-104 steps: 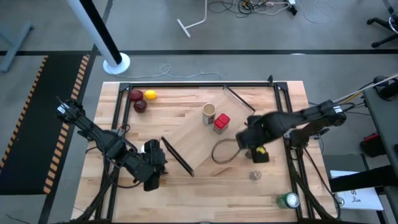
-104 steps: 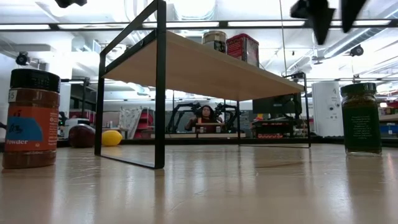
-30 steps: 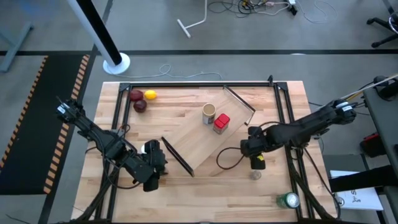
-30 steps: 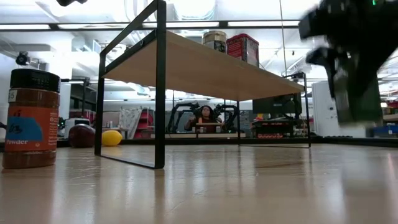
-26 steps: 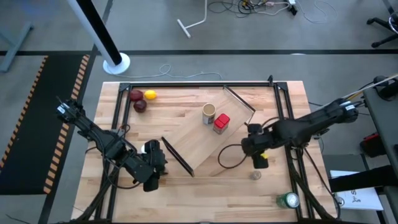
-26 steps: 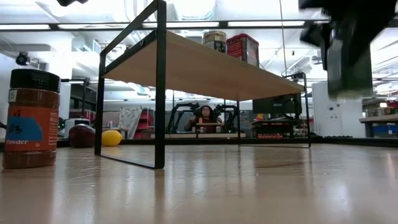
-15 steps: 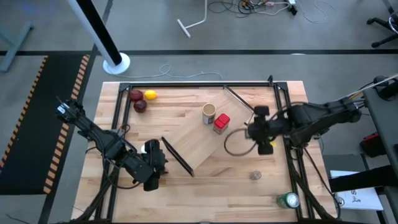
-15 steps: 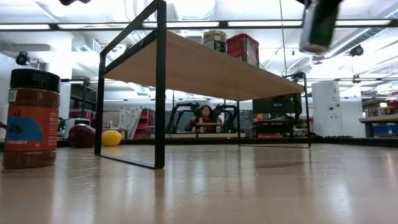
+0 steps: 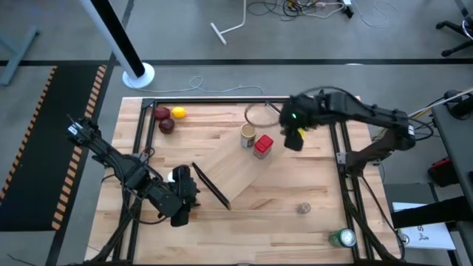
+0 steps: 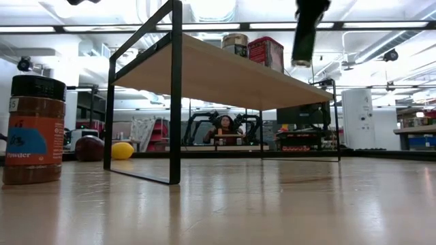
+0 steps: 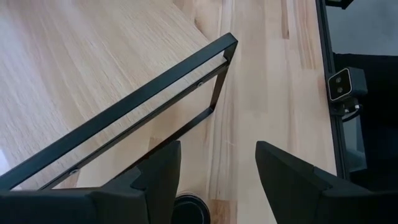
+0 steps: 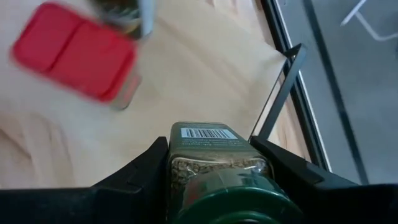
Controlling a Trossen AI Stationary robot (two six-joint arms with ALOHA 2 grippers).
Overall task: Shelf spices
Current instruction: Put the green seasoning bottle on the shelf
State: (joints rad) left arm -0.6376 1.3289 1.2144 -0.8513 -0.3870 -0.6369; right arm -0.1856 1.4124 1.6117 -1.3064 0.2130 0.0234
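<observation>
My right gripper (image 9: pixel 293 134) is shut on the green-lidded jar (image 12: pixel 217 163), held in the air over the far right end of the shelf (image 9: pixel 235 168). The low view shows that jar (image 10: pixel 303 33) above the board. The shelf is a pale board with black rails, and the tan cylindrical jar (image 9: pixel 248 135) and the red boxy jar (image 9: pixel 264 145) stand on it. The tiny grey-lidded jar (image 9: pixel 303 209) stands on the table. My left gripper (image 11: pixel 217 149) waits open near the shelf's near left rail, above a black lid (image 11: pixel 189 210). The black-lidded jar (image 10: pixel 34 129) stands on the table. My right gripper pinches the green-lidded jar between its two fingers, one on either side of the upper body (image 12: pixel 186 163) just under the green lid (image 12: pixel 233 208). The fingers come from above, pointing down along the jar. The jar is lifted clear, its lid toward the wrist and its base down.
Two red fruits (image 9: pixel 167 125) and a yellow one (image 9: pixel 178 113) lie at the table's far left. A green can (image 9: pixel 342 238) stands at the near right corner. Black frame bars (image 9: pixel 336 148) run along the table's edges. A white-topped thing (image 9: pixel 178 175) sits by my left gripper.
My right gripper has risen from the table beside the shelf's right end with the green-lidded jar. It has swung toward the far edge and a little left. The jar is lifted clear and is now above the shelf's far right end.
</observation>
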